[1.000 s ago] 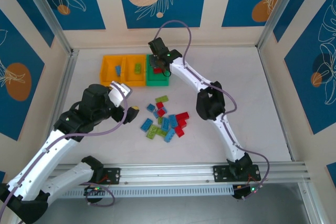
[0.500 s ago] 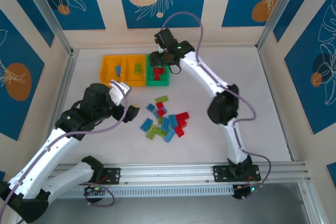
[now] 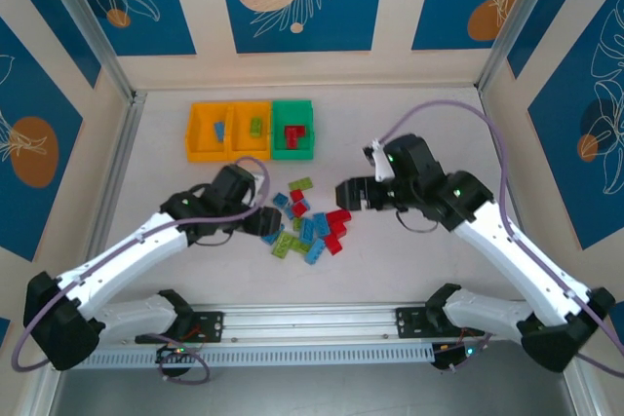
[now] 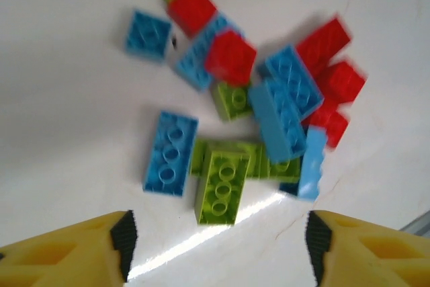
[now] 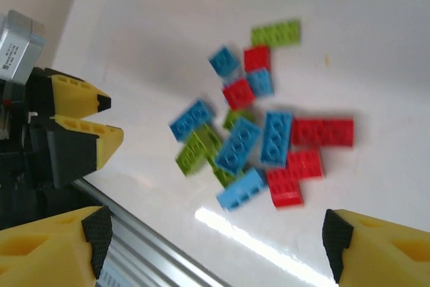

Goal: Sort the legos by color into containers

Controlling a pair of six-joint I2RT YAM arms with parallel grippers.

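The legos (image 3: 307,221) lie in a loose pile of blue, red and lime green bricks mid-table. My left gripper (image 3: 265,223) is at the pile's left edge, open and holding nothing. In the left wrist view its fingers (image 4: 124,243) flank bare table just short of a lime green brick (image 4: 220,186). My right gripper (image 3: 349,194) hovers open at the pile's upper right, and in its wrist view the pile (image 5: 259,132) lies ahead of the wide-spread gripper (image 5: 215,240). The containers stand at the back: a yellow one (image 3: 195,133) with a blue brick, a yellow one (image 3: 241,133) with a green brick, a green one (image 3: 292,151) with red bricks.
The left gripper's yellow fingers (image 5: 80,119) show at the left of the right wrist view, close to the pile. An aluminium rail (image 3: 312,319) runs along the table's near edge. Bare white table (image 3: 439,133) lies to the right of the containers.
My right arm pulled back from the green container to the pile and its jaws opened wider, leaving red bricks in the bin. My left arm swung right to the pile's edge, jaws narrowing.
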